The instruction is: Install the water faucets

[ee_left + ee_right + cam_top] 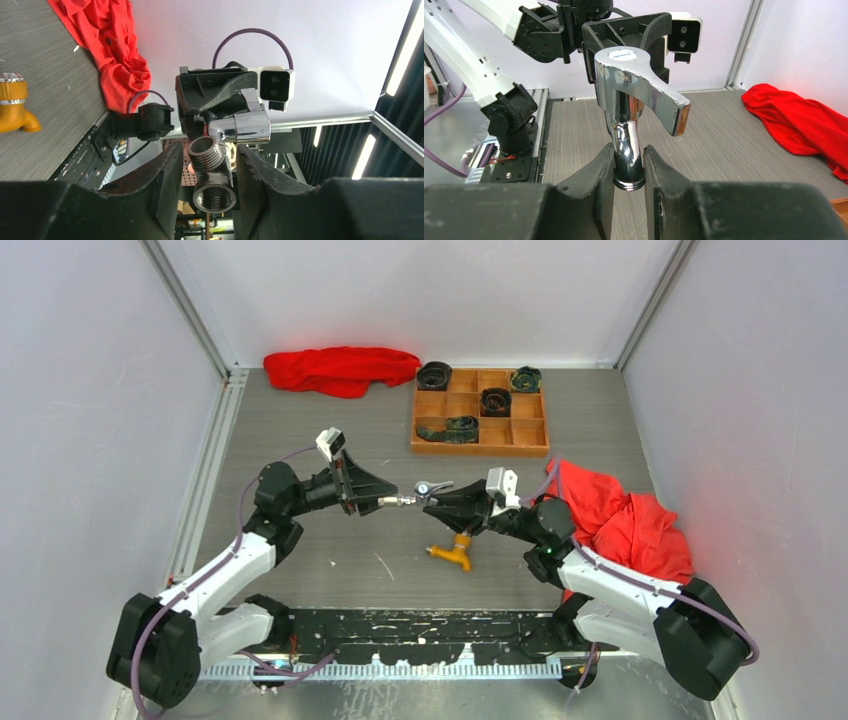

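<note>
Top external view: the silver faucet (432,487) hangs in the air between the two sets of jaws. The right jaws are shut tight on its shiny spout, and its handle sticks out beyond them. The left jaws stand partly open around its threaded end, with a thin gap on each side. The orange faucet (455,553) lies on the bench (300,420), just under the right jaws.
</note>
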Available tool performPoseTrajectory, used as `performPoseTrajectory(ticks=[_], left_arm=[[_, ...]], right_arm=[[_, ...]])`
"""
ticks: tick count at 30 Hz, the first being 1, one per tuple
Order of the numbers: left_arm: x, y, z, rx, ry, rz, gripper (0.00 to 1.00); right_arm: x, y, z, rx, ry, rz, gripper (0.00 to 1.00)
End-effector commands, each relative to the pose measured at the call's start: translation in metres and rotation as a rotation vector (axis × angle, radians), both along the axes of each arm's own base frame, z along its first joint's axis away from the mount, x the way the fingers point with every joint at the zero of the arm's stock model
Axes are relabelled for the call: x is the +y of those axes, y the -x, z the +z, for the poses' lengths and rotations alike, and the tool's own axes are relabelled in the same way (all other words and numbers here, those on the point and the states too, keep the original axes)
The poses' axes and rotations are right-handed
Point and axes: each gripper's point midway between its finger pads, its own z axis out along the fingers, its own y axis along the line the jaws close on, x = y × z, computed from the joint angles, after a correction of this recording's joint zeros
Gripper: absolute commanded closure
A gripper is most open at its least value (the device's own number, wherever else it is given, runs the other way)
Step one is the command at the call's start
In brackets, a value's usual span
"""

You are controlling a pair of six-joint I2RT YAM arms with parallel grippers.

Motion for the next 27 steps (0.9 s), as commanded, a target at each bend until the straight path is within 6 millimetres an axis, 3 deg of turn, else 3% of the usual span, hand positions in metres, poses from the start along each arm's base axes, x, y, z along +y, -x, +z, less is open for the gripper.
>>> performPoseTrajectory(ticks=[1,6,7,11,15,16,18,24,27], left_arm=[[-0.002,0.002,0.021,-0.091,0.046,-0.007,0.59],[-0.003,0.000,0.019,-0.087,0.043,-0.002,0.76],[-0.002,0.000,0.018,-0.085,0.043,0.001,0.74],[-0.003,0.000,0.017,-0.082,0.040,0.002,0.40],[-0.002,0.003,0.018,-0.089,0.042,-0.008,0.31],[-0.002,0.005,0.018,-0.091,0.042,-0.010,0.32],[-0.001,0.007,0.020,-0.102,0.048,-0.012,0.46],[-0.002,0.014,0.026,-0.130,0.051,-0.056,0.49],[-0.002,0.015,0.031,-0.146,0.057,-0.062,0.63]], right_arm=[[-0.001,0.005,0.036,-0.092,-0.081,0.010,0.99],[0.000,0.005,0.036,-0.077,-0.081,0.017,0.99],[0.000,0.006,0.037,-0.076,-0.083,0.020,0.99],[0.000,0.005,0.036,-0.067,-0.081,0.018,0.99],[0.000,0.002,0.034,-0.059,-0.079,0.003,0.99],[-0.001,0.002,0.033,-0.057,-0.078,0.001,0.99],[0.000,0.002,0.034,-0.056,-0.079,-0.002,0.99],[0.000,0.000,0.031,-0.046,-0.076,-0.005,1.00],[0.000,-0.002,0.031,-0.040,-0.076,-0.009,1.00]])
